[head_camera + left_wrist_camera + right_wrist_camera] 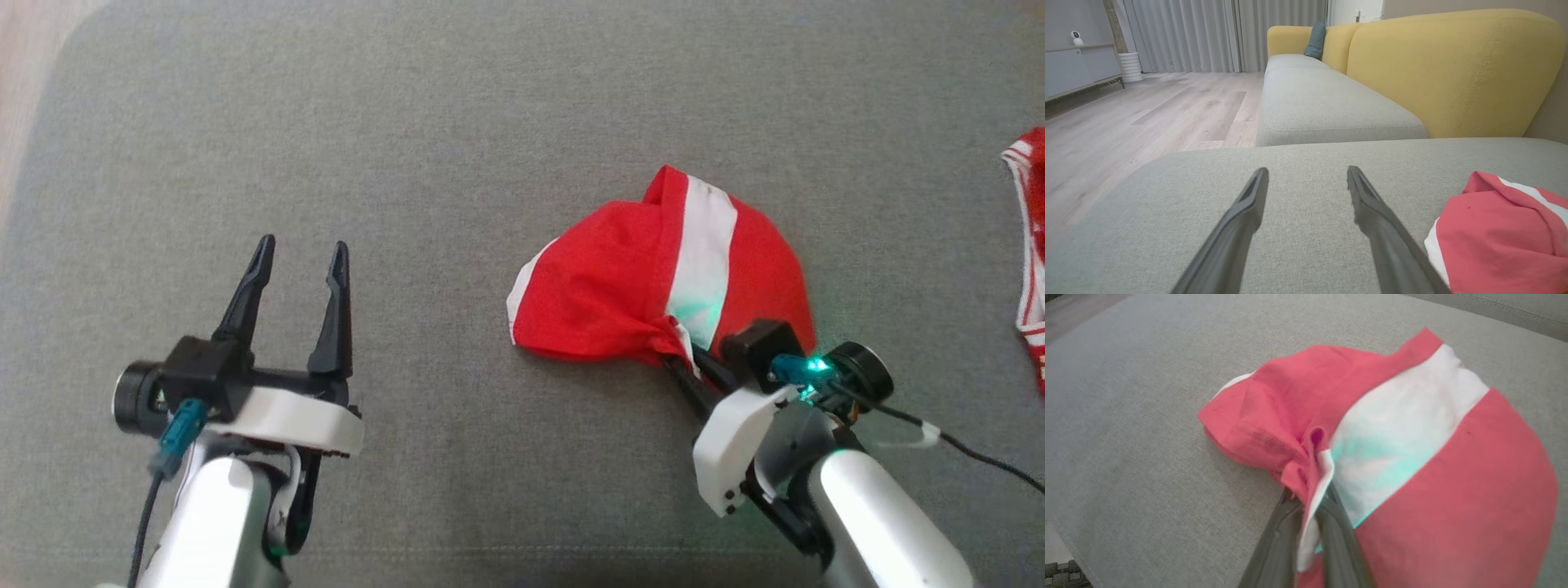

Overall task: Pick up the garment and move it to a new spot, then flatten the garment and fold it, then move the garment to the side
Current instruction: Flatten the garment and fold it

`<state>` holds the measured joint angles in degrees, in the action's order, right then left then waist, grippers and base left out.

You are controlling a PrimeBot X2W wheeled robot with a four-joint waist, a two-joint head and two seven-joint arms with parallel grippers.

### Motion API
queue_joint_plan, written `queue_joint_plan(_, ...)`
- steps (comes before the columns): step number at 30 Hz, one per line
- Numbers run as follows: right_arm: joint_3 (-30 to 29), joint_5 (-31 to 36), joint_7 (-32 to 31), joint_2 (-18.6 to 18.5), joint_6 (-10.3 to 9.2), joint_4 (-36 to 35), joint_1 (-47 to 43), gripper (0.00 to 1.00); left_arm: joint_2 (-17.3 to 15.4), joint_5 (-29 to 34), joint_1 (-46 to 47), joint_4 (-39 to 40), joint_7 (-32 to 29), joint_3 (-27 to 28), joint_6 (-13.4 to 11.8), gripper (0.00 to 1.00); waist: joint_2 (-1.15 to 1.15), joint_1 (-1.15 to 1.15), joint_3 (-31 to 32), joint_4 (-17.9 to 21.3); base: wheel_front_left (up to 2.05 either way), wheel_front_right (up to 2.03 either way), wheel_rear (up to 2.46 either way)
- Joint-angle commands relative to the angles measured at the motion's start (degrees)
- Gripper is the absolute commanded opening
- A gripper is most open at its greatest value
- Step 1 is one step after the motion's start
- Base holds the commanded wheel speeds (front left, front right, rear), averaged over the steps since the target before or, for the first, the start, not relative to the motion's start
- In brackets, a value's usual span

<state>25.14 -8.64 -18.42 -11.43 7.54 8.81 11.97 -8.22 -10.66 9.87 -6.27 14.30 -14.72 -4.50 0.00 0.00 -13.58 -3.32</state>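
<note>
1. The red garment (pixel 653 278) with a white band lies bunched on the grey sofa seat (pixel 457 122), right of the middle.
2. The right tool (pixel 679 359) is pressed together on the garment's near edge, pinching a gathered fold of red and white cloth.
3. The left tool (pixel 302 253) is spread wide with nothing in it, well apart from the garment.
4. A red-and-white striped cloth (pixel 1030 245) lies at the seat's right edge.
5. Behind are a yellow backrest (pixel 1453 73), a teal cushion (pixel 1315 41), grey curtains (pixel 1208 32) and a wooden floor (pixel 1126 122).
</note>
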Motion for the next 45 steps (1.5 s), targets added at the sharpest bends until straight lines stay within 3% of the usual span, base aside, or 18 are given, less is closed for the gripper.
queue_joint_plan(1,0.1,-0.4,0.59,-0.07,-0.05,-3.11,-0.64,0.0,-0.35,0.54,1.16,1.52,0.7,2.31,0.14,1.0,0.0,0.0,0.56,0.48,0.0,0.0,0.0)
queue_joint_plan(9,-2.85,-1.95,3.91,0.59,-0.05,-8.33,-1.41,0.0,-0.43,1.11,0.4,1.53,0.7,3.05,0.46,1.0,0.0,0.0,1.88,1.88,0.0,0.0,0.0)
queue_joint_plan(14,-10.21,-3.14,6.53,2.93,-0.05,-9.35,-1.63,0.0,-0.5,1.46,-0.12,1.65,0.7,3.27,0.61,1.0,0.0,0.0,2.5,2.82,0.0,0.0,0.0)
queue_joint_plan(20,-22.59,-3.7,8.7,5.88,-0.05,-5.22,-1.93,0.0,-0.81,1.81,0.01,1.99,0.7,3.28,0.98,1.0,0.0,0.0,1.75,3.5,0.0,0.0,0.0)
queue_joint_plan(25,-29.04,-4.94,10.27,7.16,-0.05,1.45,-2.22,0.0,-1.01,2.07,0.49,2.15,0.7,3.28,1.07,1.0,0.0,0.0,0.64,3.68,0.0,0.0,0.0)
queue_joint_plan(26,-29.82,-5.05,10.66,7.31,-0.05,2.91,-2.19,0.25,-1.06,2.1,0.56,2.16,0.7,3.3,1.07,1.0,0.0,0.0,0.46,3.73,0.0,0.0,0.0)
queue_joint_plan(27,-30.62,-5.68,10.92,7.51,-0.05,4.41,-2.08,0.76,-1.11,2.13,0.63,2.17,0.7,3.32,1.08,1.0,0.0,0.0,0.33,3.77,0.0,0.0,0.0)
queue_joint_plan(28,-31.08,-6.03,11.51,7.65,-0.05,5.64,-1.82,1.0,-1.15,2.14,0.66,2.13,0.7,3.36,1.08,1.0,0.0,0.0,0.28,3.83,0.0,0.0,0.0)
queue_joint_plan(35,-30.5,-5.82,17.17,7.26,-0.05,7.09,-0.36,1.0,-1.38,2.11,0.28,1.98,0.7,3.66,0.85,1.0,0.0,0.0,0.57,4.28,0.0,0.0,0.0)
queue_joint_plan(45,-25.94,-2.04,18.7,4.8,-0.05,-6.85,-3.81,1.0,-1.77,1.78,-1.76,2.47,0.7,4.46,0.1,1.0,0.0,0.0,2.99,4.76,0.0,0.0,0.0)
